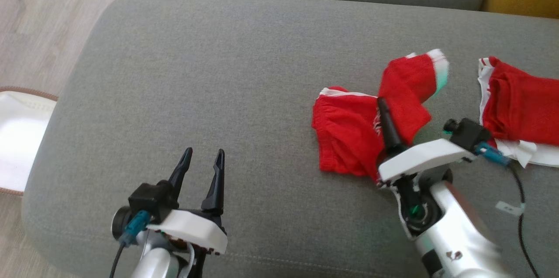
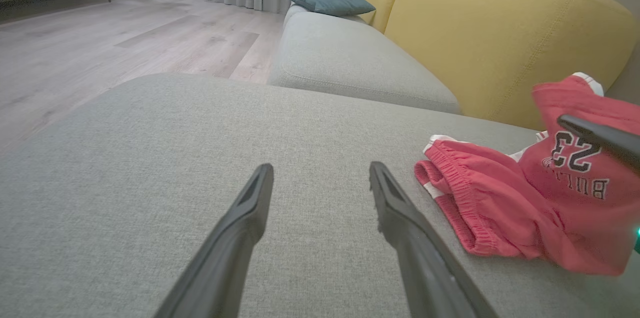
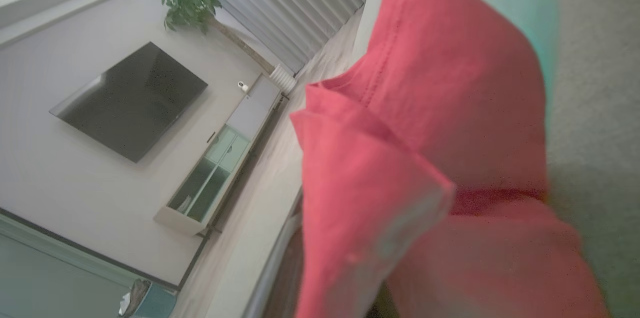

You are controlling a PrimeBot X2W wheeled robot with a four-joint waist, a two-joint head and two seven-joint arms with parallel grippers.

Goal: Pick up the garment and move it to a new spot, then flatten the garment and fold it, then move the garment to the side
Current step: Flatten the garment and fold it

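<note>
Nearest, lower left of the head view: left gripper (image 1: pixel 204 152), fingers parted by a moderate gap with nothing between them, pointing up-frame over the bare grey seat cushion (image 1: pixel 218 73). It is well apart from the garment.

Lower right: right gripper (image 1: pixel 384 110), forearm angled in from the bottom edge. One dark finger lies on top of the red shorts (image 1: pixel 349 134); the other is hidden under the cloth. The gripper is clamped on the fabric, near the garment's middle.

The waistband side of the shorts rests bunched on the cushion, right of centre. One leg with white trim is lifted and stands up-frame past the fingertip.

Left wrist view: the shorts (image 2: pixel 480 203) sit at right, elastic waistband toward the camera, raised part printed "23".

Right wrist view: the red cloth (image 3: pixel 440 108) is close against the lens and blurred.

Farther right, at the head view's edge: a second red-and-white garment (image 1: pixel 519 108), apart from the shorts.

Beyond: yellow backrest (image 2: pixel 500 33), teal pillow (image 2: pixel 327 1), wood floor (image 1: pixel 35 16).
</note>
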